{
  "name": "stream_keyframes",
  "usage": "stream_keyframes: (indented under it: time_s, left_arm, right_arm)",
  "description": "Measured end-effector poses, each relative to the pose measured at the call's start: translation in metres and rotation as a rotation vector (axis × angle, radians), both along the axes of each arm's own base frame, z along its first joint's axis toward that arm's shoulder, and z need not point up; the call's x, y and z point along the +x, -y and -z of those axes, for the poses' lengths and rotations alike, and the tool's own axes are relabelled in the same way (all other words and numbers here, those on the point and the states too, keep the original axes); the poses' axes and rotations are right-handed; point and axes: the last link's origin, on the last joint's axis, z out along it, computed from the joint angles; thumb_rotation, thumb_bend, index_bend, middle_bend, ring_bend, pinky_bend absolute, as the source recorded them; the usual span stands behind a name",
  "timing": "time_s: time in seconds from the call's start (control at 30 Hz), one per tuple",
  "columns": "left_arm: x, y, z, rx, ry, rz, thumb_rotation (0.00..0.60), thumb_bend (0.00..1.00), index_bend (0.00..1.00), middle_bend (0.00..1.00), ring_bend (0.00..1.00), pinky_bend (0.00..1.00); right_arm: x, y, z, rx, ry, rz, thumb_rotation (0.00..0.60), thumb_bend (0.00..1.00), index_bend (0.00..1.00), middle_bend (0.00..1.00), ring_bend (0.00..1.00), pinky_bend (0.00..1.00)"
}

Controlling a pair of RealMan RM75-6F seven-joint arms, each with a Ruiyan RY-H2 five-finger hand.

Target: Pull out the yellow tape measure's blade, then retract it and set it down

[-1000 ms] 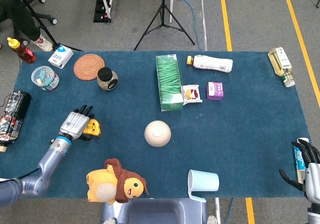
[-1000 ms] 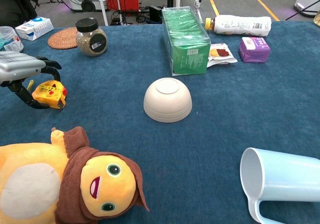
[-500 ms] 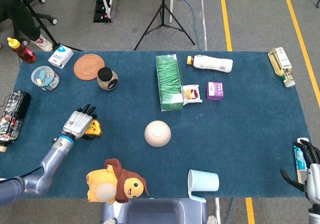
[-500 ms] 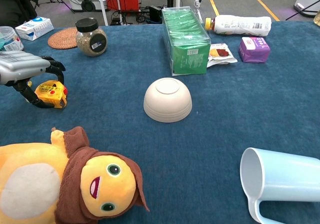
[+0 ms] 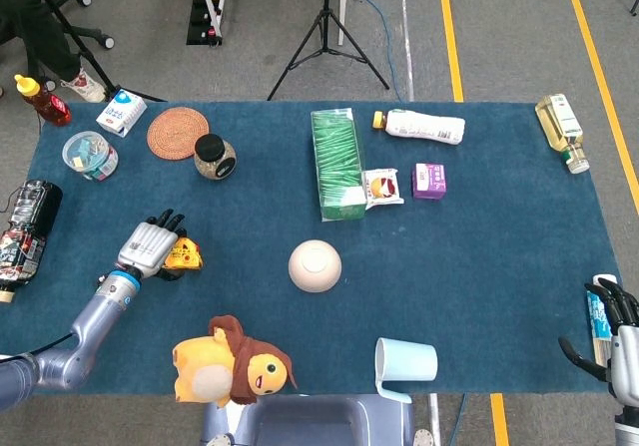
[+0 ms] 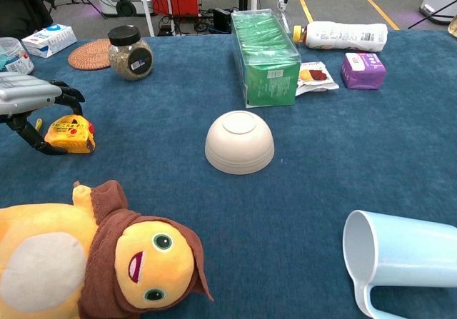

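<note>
Yellow tape measure (image 6: pixel 70 134) lies on the blue-clothed table (image 6: pixel 335 155) at its left side, just behind the orange plush toy (image 6: pixel 86 262). My left hand (image 6: pixel 28 98) arches over it, fingers curled down around its far end, though I cannot tell whether they grip it. My right hand (image 5: pixel 624 341) hangs loosely spread off the table's right edge, holding nothing.

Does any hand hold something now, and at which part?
The left hand cups the yellow tape measure on the table; a real hold cannot be told.
</note>
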Motion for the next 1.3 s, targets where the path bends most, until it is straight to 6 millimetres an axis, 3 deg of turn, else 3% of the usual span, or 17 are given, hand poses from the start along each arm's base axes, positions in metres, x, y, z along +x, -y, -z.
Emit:
stream_keyframes:
  time_s: [0.1,0.27,0.47,0.57,0.77,1.07,1.3]
  left_arm:
    - [0.0,0.0,0.002,-0.003,0.005,0.0,0.435,0.2,0.28,0.13,0.06,0.23]
    - [0.002,0.0,0.003,0.005,0.019,0.01,0.437,0.23,0.46,0.29,0.21,0.31]
    - [0.001,0.001,0.001,0.01,0.04,0.006,0.442,0.26,0.56,0.4,0.33,0.43]
    - [0.0,0.001,-0.001,0.017,0.055,0.002,0.446,0.27,0.58,0.43,0.36,0.49]
    - [0.006,-0.003,-0.008,0.024,0.086,0.013,0.452,0.27,0.58,0.43,0.36,0.49]
    - [0.035,-0.01,-0.023,-0.017,0.095,0.06,0.445,0.27,0.58,0.43,0.36,0.49]
    - [0.078,-0.014,-0.035,-0.067,0.088,0.127,0.441,0.27,0.59,0.43,0.36,0.49]
  right_arm:
    - [0.0,-0.001,0.0,-0.003,0.0,0.001,0.6,0.2,0.19,0.17,0.18,0.27]
    - [0.0,-0.001,0.0,-0.006,0.0,0.004,0.6,0.2,0.19,0.17,0.18,0.27]
    - [0.002,0.002,0.0,0.0,0.001,-0.001,0.6,0.21,0.19,0.17,0.18,0.27]
    - [0.003,0.004,0.002,0.008,0.004,-0.003,0.6,0.2,0.19,0.18,0.18,0.27]
    - [0.007,0.01,0.005,0.031,0.01,-0.019,0.6,0.2,0.19,0.18,0.18,0.28]
    - [0.022,0.024,0.015,0.087,0.038,-0.082,0.6,0.21,0.19,0.19,0.2,0.29]
    - [0.047,0.042,0.031,0.165,0.081,-0.177,0.6,0.21,0.19,0.2,0.21,0.29]
